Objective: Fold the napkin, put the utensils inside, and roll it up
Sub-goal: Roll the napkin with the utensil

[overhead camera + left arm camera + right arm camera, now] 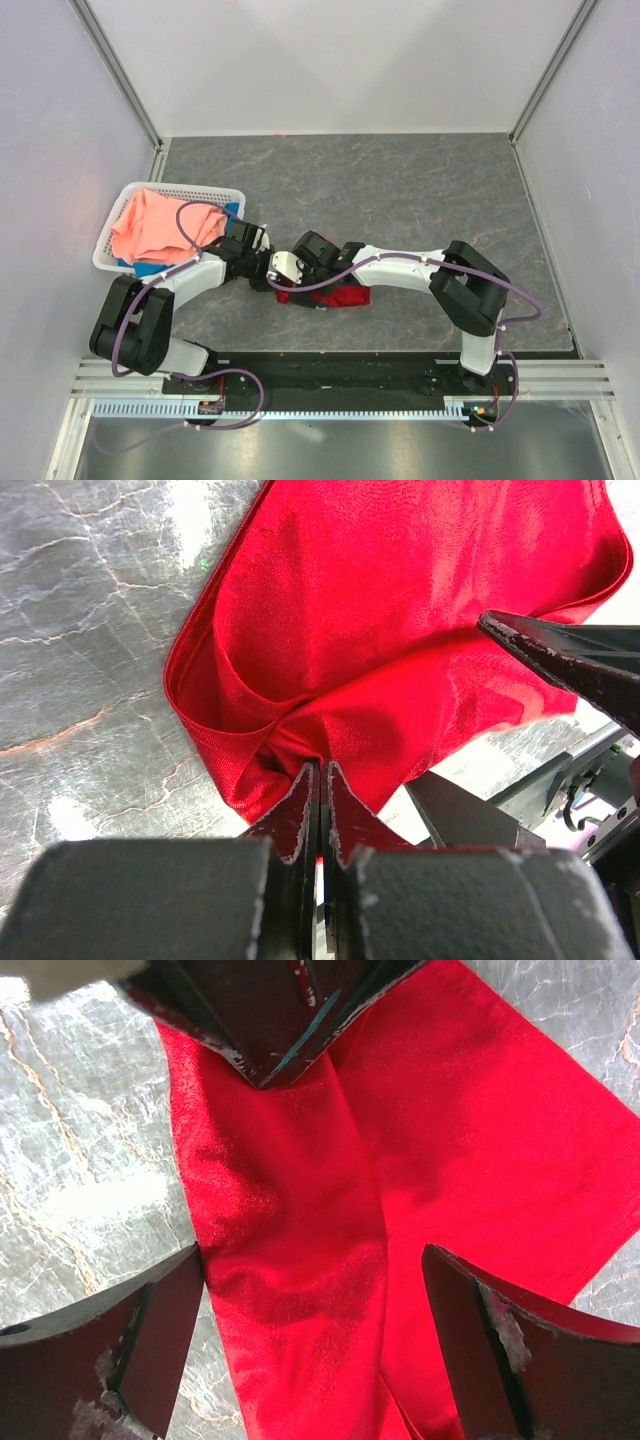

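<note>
The deep red napkin [335, 296] lies folded and rumpled on the grey table, partly under both grippers. My left gripper [322, 768] is shut on a bunched fold at the napkin's [400, 610] edge; in the top view the left gripper [270, 268] is at the napkin's left end. My right gripper [312, 1260] is open, its fingers [160, 1330] spread on either side of the napkin [300, 1210], just above it, close to the left gripper [270, 1020]. In the top view the right gripper [303, 262] sits over the napkin. The spoon is out of view.
A white basket [112, 238] stands at the left, holding a salmon-pink cloth [150, 225] over a blue cloth [150, 269]. The table's near edge and a black rail [340, 370] run just in front of the napkin. White walls enclose the table.
</note>
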Controlling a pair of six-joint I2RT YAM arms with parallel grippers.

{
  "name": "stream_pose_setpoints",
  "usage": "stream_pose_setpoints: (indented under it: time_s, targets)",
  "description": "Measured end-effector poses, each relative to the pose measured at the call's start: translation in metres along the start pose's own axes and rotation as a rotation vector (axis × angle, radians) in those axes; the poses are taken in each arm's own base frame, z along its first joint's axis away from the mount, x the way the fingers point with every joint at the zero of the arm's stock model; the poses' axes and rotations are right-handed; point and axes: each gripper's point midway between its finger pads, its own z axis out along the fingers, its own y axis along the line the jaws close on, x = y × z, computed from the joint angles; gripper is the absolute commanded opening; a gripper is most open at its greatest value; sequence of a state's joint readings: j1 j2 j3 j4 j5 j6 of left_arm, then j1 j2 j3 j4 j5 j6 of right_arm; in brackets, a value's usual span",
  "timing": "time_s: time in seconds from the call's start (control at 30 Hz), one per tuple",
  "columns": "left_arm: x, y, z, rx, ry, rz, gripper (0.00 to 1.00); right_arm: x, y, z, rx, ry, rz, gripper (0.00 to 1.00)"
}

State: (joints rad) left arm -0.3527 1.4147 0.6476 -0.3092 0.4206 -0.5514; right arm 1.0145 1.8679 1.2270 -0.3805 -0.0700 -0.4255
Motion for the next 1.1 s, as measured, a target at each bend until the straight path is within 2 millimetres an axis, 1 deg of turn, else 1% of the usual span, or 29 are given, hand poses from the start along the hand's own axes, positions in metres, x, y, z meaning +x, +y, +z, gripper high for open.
stream_pose_setpoints:
  time_s: [0.17, 0.23, 0.33, 0.37, 0.47, 0.5, 0.53, 0.6, 0.63, 0.73, 0.8, 0.87, 1.0, 1.1]
  targets:
    - [-0.001, 0.001, 0.000, -0.001, -0.002, -0.003, 0.02, 0.004, 0.004, 0.008, -0.020, 0.013, 0.002, 0.93]
    - [-0.001, 0.001, 0.000, -0.001, -0.002, -0.003, 0.02, 0.003, 0.004, 0.008, -0.025, 0.008, 0.001, 0.91]
    - [-0.001, 0.001, 0.000, -0.001, -0.003, -0.005, 0.02, 0.003, 0.007, 0.010, -0.042, 0.005, 0.004, 0.81]
    - [-0.002, 0.002, -0.001, -0.002, -0.004, -0.007, 0.02, 0.003, 0.008, 0.010, -0.048, 0.003, 0.005, 0.71]
    - [-0.002, 0.002, -0.001, -0.003, -0.006, -0.009, 0.02, 0.004, 0.012, 0.012, -0.084, -0.005, 0.022, 0.60]
    - [-0.002, 0.002, -0.001, -0.004, -0.006, -0.009, 0.05, 0.004, 0.014, 0.012, -0.099, -0.008, 0.030, 0.58]
    - [-0.002, 0.003, -0.001, -0.005, -0.006, -0.009, 0.14, 0.004, 0.015, 0.012, -0.112, -0.010, 0.035, 0.57]
    - [-0.002, 0.003, -0.001, -0.005, -0.007, -0.008, 0.26, 0.004, 0.016, 0.012, -0.127, -0.016, 0.047, 0.54]
    - [-0.003, 0.003, -0.001, -0.007, -0.008, -0.009, 0.37, 0.005, 0.015, 0.012, -0.132, -0.018, 0.055, 0.53]
    - [-0.005, 0.004, -0.002, -0.012, -0.019, -0.003, 0.52, 0.005, 0.014, 0.012, -0.157, -0.022, 0.094, 0.46]
    - [-0.008, 0.004, -0.006, -0.018, -0.042, 0.006, 0.58, 0.005, 0.014, 0.012, -0.179, -0.020, 0.130, 0.45]
    - [-0.013, 0.003, -0.012, -0.029, -0.077, 0.017, 0.61, 0.005, 0.014, 0.011, -0.208, -0.021, 0.170, 0.43]
    - [-0.022, 0.001, -0.026, -0.042, -0.147, 0.035, 0.75, 0.010, 0.021, 0.006, -0.283, -0.011, 0.259, 0.41]
    - [-0.022, -0.001, -0.034, -0.031, -0.183, 0.048, 0.77, 0.014, 0.030, 0.002, -0.360, 0.007, 0.335, 0.41]
